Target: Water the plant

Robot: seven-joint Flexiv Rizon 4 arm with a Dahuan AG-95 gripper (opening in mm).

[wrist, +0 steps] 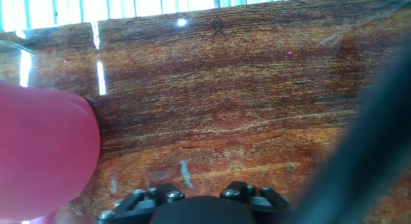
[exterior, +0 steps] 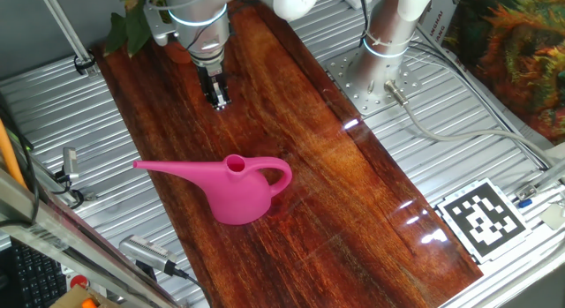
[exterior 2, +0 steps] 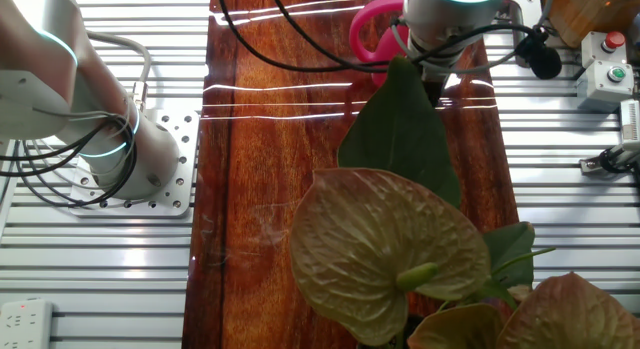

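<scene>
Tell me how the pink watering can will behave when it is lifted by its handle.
The watering can looks like thin moulded plastic, so probably stiff and light if empty. Its long spout sticks far out to one side, so it may tilt spout-down. The looped handle looks smooth, so it might swivel in the pincer.

My arm points straight down, wrist vertical. Gripper hangs with fingers close together, nothing between them.
</scene>
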